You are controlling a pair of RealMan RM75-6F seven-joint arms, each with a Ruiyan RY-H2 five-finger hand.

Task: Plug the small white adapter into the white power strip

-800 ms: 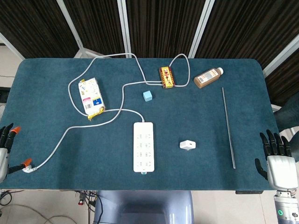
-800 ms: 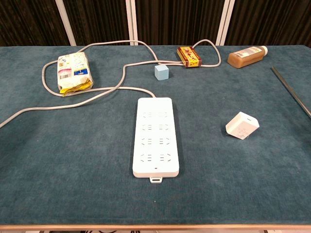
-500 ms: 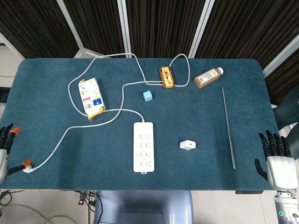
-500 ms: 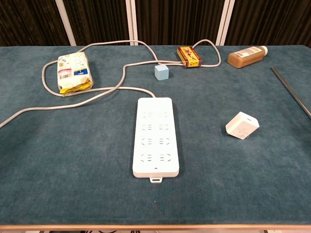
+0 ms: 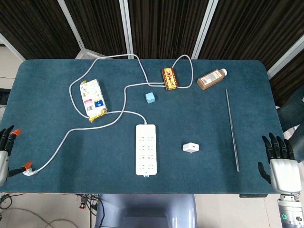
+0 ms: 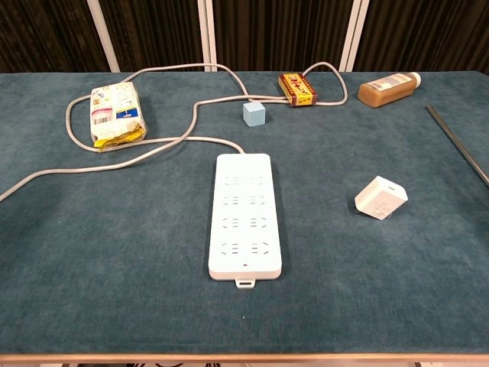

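The adapter (image 6: pixel 380 198) lies right of the power strip (image 6: pixel 244 215). Only the head view shows the hands: right hand (image 5: pixel 281 165) empty off the tabletop's right edge, fingers spread; left hand (image 5: pixel 4 154) mostly cropped, its grasp unclear.

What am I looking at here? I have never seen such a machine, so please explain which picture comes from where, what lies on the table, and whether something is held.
This is a two-armed robot with human-like hands. One picture looks down from its head, the other forward from its chest. Its left hand and right hand wait at the table's near corners, fingers apart, holding nothing. On the blue table lie a white power strip with its long cable, a small white adapter to its right, a snack packet, a blue cube, a red box, a brown bottle and a thin metal rod.
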